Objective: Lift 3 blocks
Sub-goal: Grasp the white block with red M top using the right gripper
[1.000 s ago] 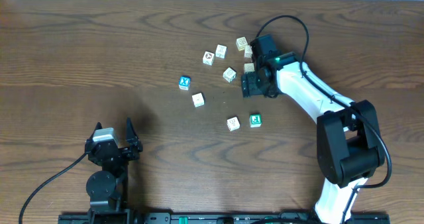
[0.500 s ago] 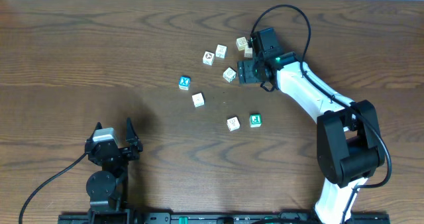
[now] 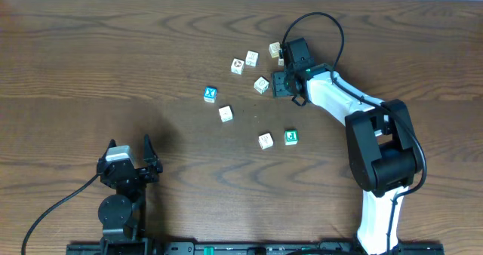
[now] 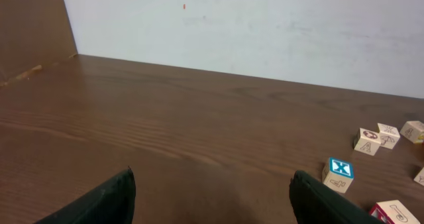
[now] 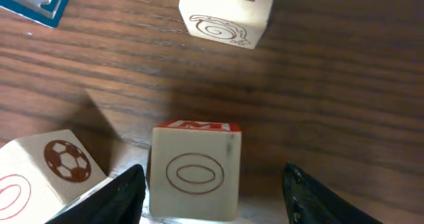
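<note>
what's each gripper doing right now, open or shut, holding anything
left gripper: open, nothing between its fingers
right gripper: open, straddling a cream wooden cube with a red oval mark, not gripping it

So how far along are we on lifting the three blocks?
Done: nothing visibly; every block in view sits on the table, including the green-faced cube. In hand: the right tool is open, straddling a cream cube with a red oval mark, not gripping it. The left tool is open and empty, away from the blocks. Left: all three lifts.
</note>
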`<action>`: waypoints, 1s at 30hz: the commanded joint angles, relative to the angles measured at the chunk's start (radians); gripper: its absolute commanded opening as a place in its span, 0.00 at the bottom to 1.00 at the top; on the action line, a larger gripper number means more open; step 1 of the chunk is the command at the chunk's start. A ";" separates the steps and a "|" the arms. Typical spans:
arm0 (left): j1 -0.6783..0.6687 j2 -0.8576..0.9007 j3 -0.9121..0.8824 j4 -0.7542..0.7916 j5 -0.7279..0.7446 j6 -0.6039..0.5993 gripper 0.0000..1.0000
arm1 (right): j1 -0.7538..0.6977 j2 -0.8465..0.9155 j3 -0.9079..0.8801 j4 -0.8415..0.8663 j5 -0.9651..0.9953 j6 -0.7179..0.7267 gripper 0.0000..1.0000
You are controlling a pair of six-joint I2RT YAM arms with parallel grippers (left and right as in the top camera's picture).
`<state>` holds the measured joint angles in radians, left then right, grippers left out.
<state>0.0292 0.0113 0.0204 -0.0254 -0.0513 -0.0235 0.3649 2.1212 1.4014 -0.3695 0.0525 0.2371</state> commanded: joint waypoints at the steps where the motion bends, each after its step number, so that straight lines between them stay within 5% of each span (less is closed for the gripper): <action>1: 0.003 0.000 -0.016 -0.045 -0.009 -0.001 0.75 | -0.004 0.013 0.013 0.023 0.003 0.013 0.63; 20: 0.003 0.000 -0.016 -0.045 -0.009 -0.001 0.75 | -0.003 0.011 0.013 0.020 0.010 0.032 0.29; 30: 0.003 0.000 -0.016 -0.045 -0.009 0.000 0.75 | -0.002 -0.100 0.014 -0.080 0.010 0.039 0.27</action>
<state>0.0292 0.0113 0.0204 -0.0254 -0.0513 -0.0235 0.3649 2.0960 1.4078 -0.4320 0.0570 0.2604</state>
